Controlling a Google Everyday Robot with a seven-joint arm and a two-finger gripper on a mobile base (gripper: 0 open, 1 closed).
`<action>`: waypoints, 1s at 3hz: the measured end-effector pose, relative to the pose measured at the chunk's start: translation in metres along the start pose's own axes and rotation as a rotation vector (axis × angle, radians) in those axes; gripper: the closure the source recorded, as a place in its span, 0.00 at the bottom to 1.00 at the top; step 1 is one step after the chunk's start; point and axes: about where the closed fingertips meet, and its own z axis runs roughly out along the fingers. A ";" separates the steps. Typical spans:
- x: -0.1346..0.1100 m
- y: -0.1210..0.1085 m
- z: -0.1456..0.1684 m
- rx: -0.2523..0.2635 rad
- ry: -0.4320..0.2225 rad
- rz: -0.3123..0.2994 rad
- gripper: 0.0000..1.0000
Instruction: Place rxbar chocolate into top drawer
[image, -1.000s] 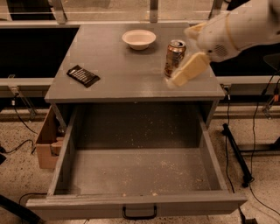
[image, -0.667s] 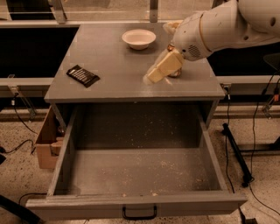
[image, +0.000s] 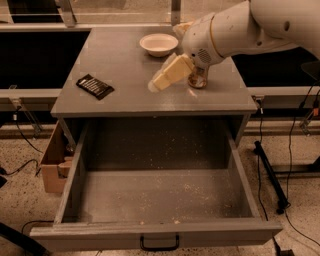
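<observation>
**Bar lies off to the picture's left of the gripper, across bare desk**

The rxbar chocolate (image: 95, 86) rests flat on the desk (image: 130, 100), near its left edge as the camera sees it and a little back from the front lip. Its long axis runs diagonally, from the far left corner of the wrapper toward the near right. The gripper (image: 159, 82) hangs over the middle of the desk, angled down and toward that same side, with open desk between it and the bar; the two are apart, not touching. It carries nothing that I can see, and it is spread fully open.

Behind the gripper stand a white bowl (image: 158, 44) and a drink can (image: 198, 80) (the can is partly hidden by the arm), only the can on the far side of the gripper from the bar, so they should not be in the way of a reach.

The top drawer (image: 70, 185) is pulled fully out below the desk's front edge, its speckled floor exposed. Judging from this, the next move is a sideways travel to the bar, with the wrist turned to meet the diagonal across the wrapper's short width.
</observation>
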 end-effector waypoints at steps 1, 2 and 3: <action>-0.023 -0.006 0.043 -0.032 -0.023 0.038 0.00; -0.053 -0.001 0.099 -0.072 0.024 0.079 0.00; -0.057 0.008 0.130 -0.084 0.083 0.091 0.00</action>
